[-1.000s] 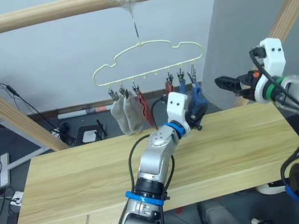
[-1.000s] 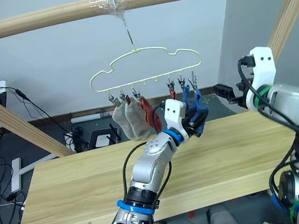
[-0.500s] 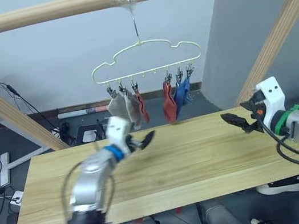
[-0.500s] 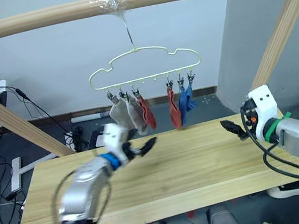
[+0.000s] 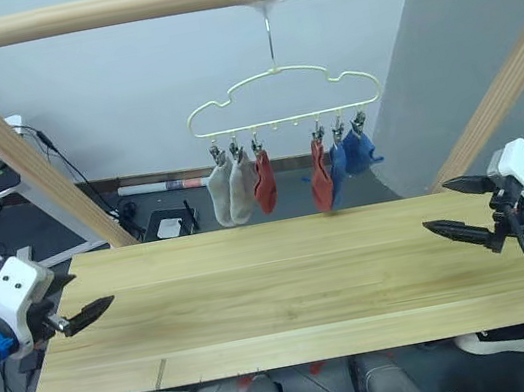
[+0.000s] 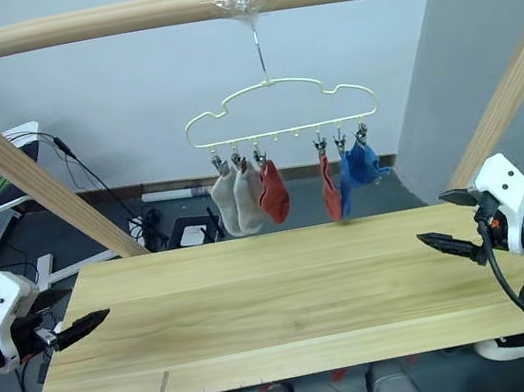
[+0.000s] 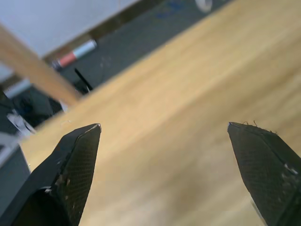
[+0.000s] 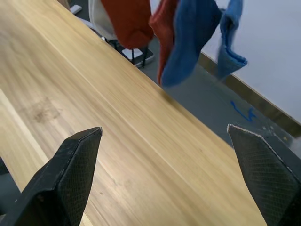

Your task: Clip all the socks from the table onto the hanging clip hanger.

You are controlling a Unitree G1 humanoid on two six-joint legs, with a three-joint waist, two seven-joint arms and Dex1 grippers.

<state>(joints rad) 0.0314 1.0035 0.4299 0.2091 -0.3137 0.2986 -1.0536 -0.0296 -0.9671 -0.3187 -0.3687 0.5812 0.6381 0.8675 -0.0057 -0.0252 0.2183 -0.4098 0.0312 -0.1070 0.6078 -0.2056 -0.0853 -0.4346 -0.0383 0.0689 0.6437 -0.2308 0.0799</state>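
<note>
Head views: the clip hanger (image 5: pixel 281 101) hangs by its hook from a wooden pole (image 5: pixel 108 12) above the far edge of the desk (image 5: pixel 279 289). Six socks hang clipped along its bottom bar: a grey pair (image 5: pixel 228 188) and one red sock (image 5: pixel 263 179) on the left, another red sock (image 5: pixel 319 176) and a blue pair (image 5: pixel 348 153) on the right. The left claw (image 5: pixel 87 311) hovers at the desk's left end, fingers spread; the right claw (image 5: pixel 455 210) hovers at the right end, fingers wide apart. Both sit well apart from the hanger and lower than the socks. Left wrist view: the two black fingers (image 7: pixel 70 174) stand wide, with bare desk planks between them. Right wrist view: the fingers (image 8: pixel 70 179) stand wide and empty; beyond the desk edge hang the red and blue socks (image 8: pixel 190 37).
</note>
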